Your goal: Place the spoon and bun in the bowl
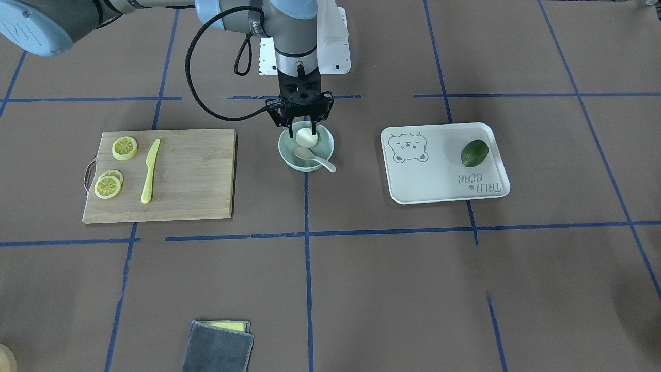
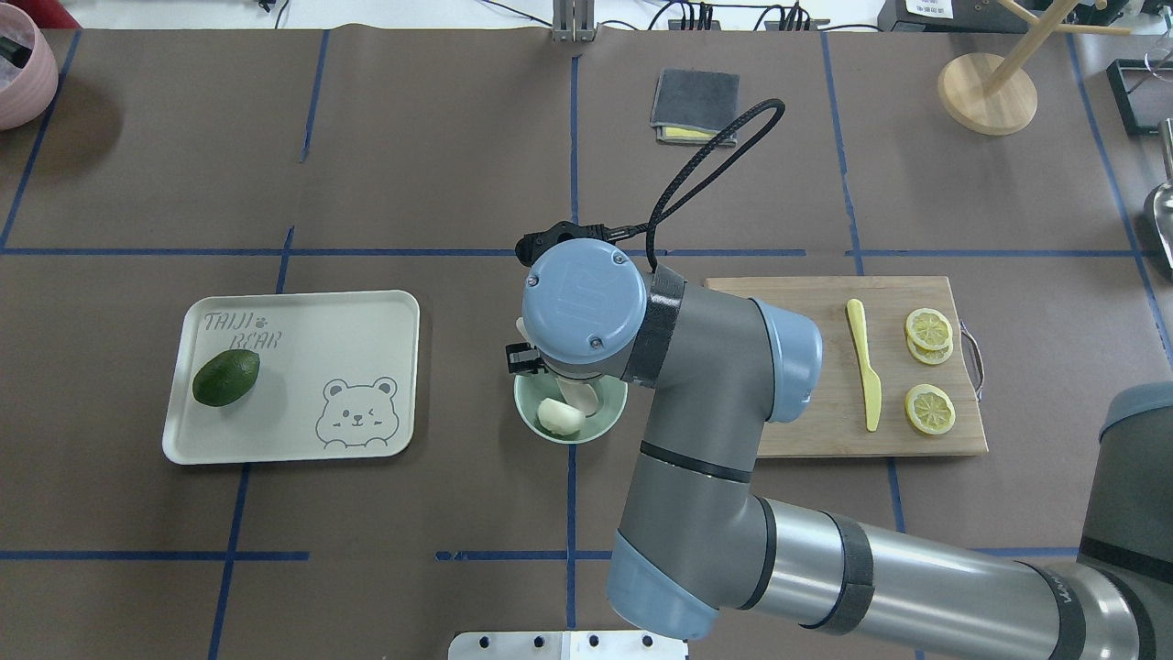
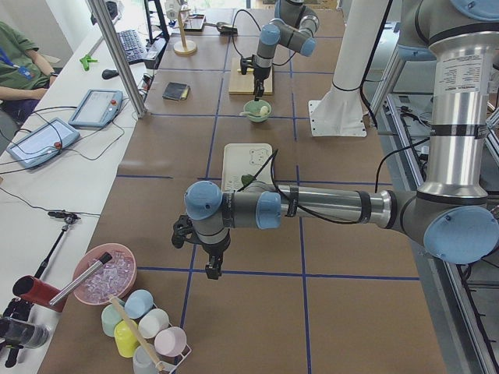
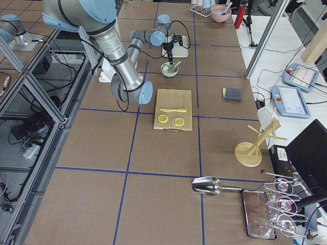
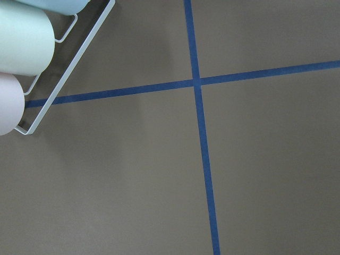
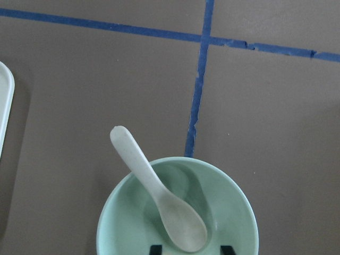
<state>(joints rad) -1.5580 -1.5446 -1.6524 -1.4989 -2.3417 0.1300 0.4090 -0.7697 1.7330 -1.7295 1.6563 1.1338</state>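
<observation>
Both of the task's things are inside the mint-green bowl [image 1: 292,163], so by the look of it the placing is done and only a clean withdrawal is left.

The steamed bun [image 1: 305,137] rests against the bowl's wall on the robot's side. The soup spoon [image 1: 310,155] has its scoop on the bowl's floor. Its long axis runs up and out over the rim on the operators' side, slanting toward the bear tray [image 1: 439,181].

The right gripper [image 1: 302,130] hangs point-down directly over the bun, one finger on each side of it. In the right wrist view the dark fingertips [image 6: 155,248] stand well apart with nothing between them. I read the jaws as wide and empty, with the bun lying free below.

That relation governs the exit. The bun is straight beneath the jaws and the spoon handle is on the bowl's far side from them, so a vertical lift should clear both. A sideways drift toward the operators could catch the scoop and tip the spoon out.

The left gripper [image 3: 212,269] is well away from the bowl, beyond the tray, over bare surface [image 1: 361,289]. I cannot tell how its jaws stand
</observation>
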